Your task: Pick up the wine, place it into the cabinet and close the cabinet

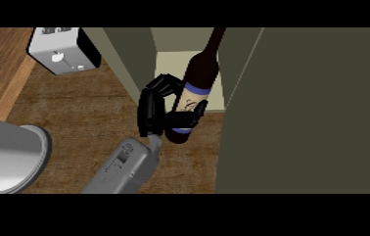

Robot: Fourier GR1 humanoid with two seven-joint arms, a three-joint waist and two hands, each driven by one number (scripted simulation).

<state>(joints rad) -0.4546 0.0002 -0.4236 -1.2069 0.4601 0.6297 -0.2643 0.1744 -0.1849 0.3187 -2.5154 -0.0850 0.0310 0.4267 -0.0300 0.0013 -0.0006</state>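
Nearest to us is the grey forearm (123, 169), rising from the lower edge left of the middle. It ends in the left hand (153, 107), the only hand we can see. Its fingers (162, 83) are curled round the far left side of the wine bottle (196, 81). Its thumb (189, 115) crosses the bottle's near face, so the hand is closed on the bottle's lower body.

The bottle lies just to the right of the palm and is tilted. Its dark base points toward us below the thumb, and its neck runs up and away into the cabinet (171, 66).

On the bottle we see a white label (195, 97) edged by a blue band above and another below. It carries a thin dark scrawl, and we can read no words or brand on it.

We cannot tell whether the bottle touches the cabinet's pale inner surface. The cabinet's olive door (303, 112) stands open and fills the right of the view, just beside the bottle.

Farther left, the wooden counter (80, 112) bears a white and grey appliance (63, 51) at the top. A grey rounded vessel (20, 156) sits at the left edge, well apart from the hand.
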